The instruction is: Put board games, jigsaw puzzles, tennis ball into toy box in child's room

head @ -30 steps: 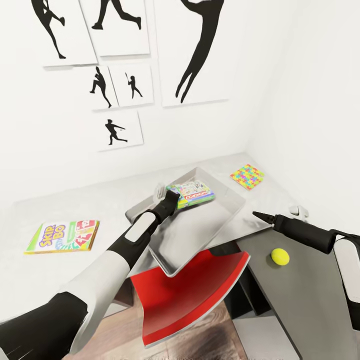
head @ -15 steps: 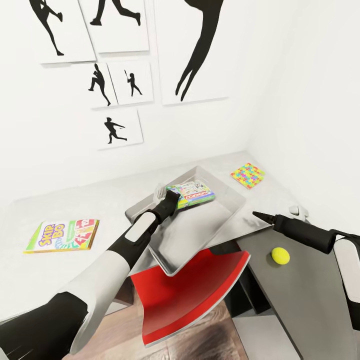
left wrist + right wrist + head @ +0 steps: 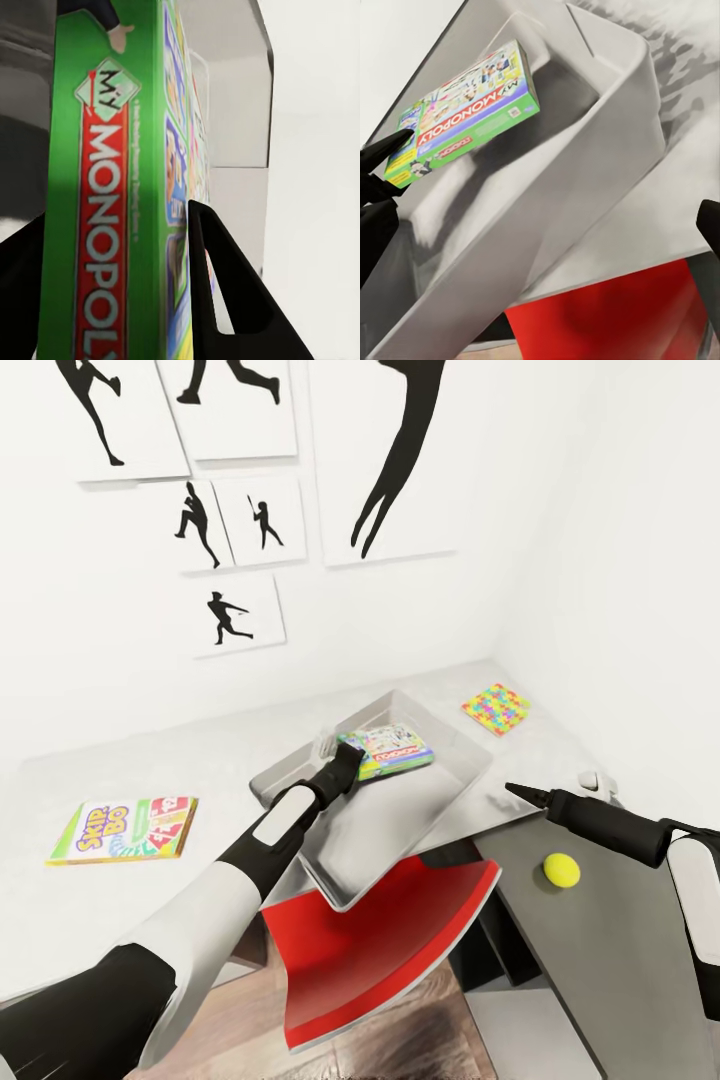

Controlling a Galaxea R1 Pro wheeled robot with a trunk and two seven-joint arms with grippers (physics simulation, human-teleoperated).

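Observation:
My left gripper [image 3: 335,762] [image 3: 112,225] is shut on the green edge of the "MY MONOPOLY" board game [image 3: 392,748] [image 3: 112,187] [image 3: 465,105]. It holds the game tilted inside the far end of the pale grey toy box [image 3: 420,825] [image 3: 607,112] on the table [image 3: 620,950]. A second board game, "SKIP-BO" [image 3: 125,829], lies flat on the light table top at the left. One jigsaw puzzle [image 3: 495,707] lies beyond the toy box near the corner. On the dark wing rests the tennis ball [image 3: 561,870]. My right gripper [image 3: 520,792] hovers open between ball and box.
A red chair [image 3: 390,940] stands under the table, below the toy box's overhanging near end. A small grey object [image 3: 596,782] sits by the right wall. White walls with black silhouette pictures [image 3: 400,460] close the corner. Wood floor [image 3: 400,1040] shows below.
The whole view has drifted slightly. My left gripper and the Monopoly game have edged a little to the right inside the toy box. The right arm has stayed put.

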